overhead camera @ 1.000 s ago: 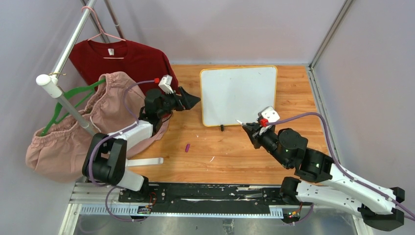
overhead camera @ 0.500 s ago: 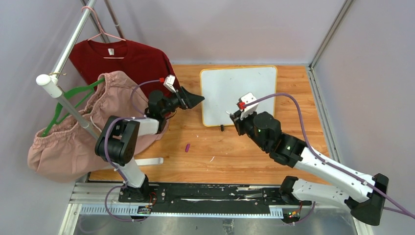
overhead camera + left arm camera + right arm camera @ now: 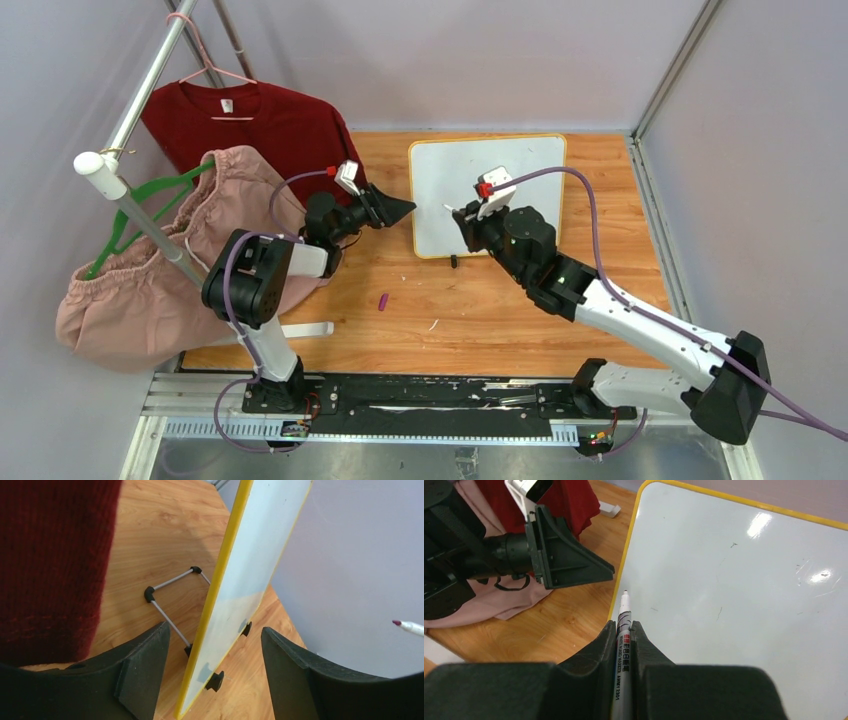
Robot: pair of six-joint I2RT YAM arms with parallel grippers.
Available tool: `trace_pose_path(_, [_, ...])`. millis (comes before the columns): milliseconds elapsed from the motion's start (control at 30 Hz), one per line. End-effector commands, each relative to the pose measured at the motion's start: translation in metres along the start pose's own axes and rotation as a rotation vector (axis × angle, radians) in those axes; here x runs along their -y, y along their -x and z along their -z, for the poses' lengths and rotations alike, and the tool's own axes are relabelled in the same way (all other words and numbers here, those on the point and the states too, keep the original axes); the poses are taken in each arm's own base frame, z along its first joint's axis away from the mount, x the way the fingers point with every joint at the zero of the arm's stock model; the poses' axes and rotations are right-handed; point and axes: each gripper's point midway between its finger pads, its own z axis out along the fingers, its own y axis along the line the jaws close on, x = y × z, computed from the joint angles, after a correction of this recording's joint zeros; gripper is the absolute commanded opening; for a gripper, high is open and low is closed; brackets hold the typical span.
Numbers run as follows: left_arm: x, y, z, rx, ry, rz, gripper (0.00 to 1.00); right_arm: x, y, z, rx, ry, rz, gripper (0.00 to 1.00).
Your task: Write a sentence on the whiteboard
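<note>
The whiteboard [image 3: 490, 195] stands tilted back on its wire stand [image 3: 167, 610] at the far middle of the wooden surface [image 3: 480, 320], with its black feet [image 3: 215, 681] on the wood. The left end effector [image 3: 400, 208] is at the board's left edge with its jaws apart, one finger on each side of the yellow frame [image 3: 220, 575], neither touching it. The right end effector [image 3: 468, 222] is clamped on a marker [image 3: 624, 611]. The marker's bare tip points toward the left part of the white face, near the frame but apart from it. A small purple piece [image 3: 384, 300] lies on the surface in front of the board. A red shirt [image 3: 250, 120] and a pink garment [image 3: 150, 270] hang at the left
</note>
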Motion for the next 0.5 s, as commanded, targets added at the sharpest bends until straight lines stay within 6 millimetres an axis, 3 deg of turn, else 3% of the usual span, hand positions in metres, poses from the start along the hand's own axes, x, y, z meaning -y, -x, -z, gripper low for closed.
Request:
trace_pose_path(0, [-0.006,-0.003,0.0,0.008,0.003,-0.033,0.69,0.012,0.036,-0.013,0.126,-0.032,-0.07,0.0])
trace_pose_path(167, [-0.011,-0.012,-0.003,-0.019,0.002,-0.017,0.63,0.017,0.041,-0.03,0.131,-0.034,-0.065,0.0])
trace_pose_path(467, [-0.007,-0.025,-0.008,-0.06,-0.015,-0.025,0.58,0.031,0.029,-0.055,0.097,-0.064,-0.033,0.0])
